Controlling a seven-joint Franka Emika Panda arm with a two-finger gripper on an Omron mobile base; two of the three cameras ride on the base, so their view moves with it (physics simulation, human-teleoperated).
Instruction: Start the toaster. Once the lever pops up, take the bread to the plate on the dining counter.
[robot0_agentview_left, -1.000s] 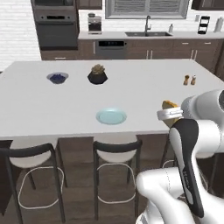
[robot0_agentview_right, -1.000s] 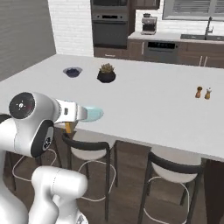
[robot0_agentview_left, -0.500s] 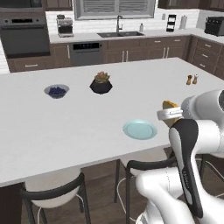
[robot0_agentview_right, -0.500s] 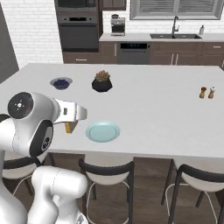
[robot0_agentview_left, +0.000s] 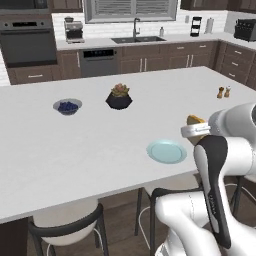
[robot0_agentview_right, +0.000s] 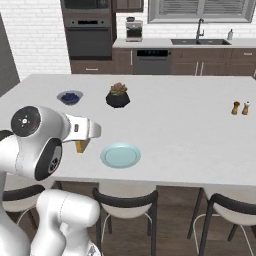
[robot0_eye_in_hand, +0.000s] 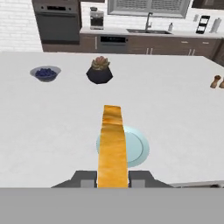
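Note:
My gripper is shut on the bread, a golden-tan slice held edge-on that sticks out past the fingers. The slice hangs just above the near edge of the white dining counter, short of the round pale blue-green plate. In the left base view the bread peeks above the hand, right of the plate. From the right base view the bread hangs left of the plate. A black toaster stands on the far wall counter.
On the counter sit a small bowl of blue berries, a black plant pot and two small shakers. Dark stools stand under the near edge. The oven and sink line the back wall.
The whole picture has shifted, so the base has driven along the counter. The plate now lies close beside the hand. The grip on the bread is unchanged.

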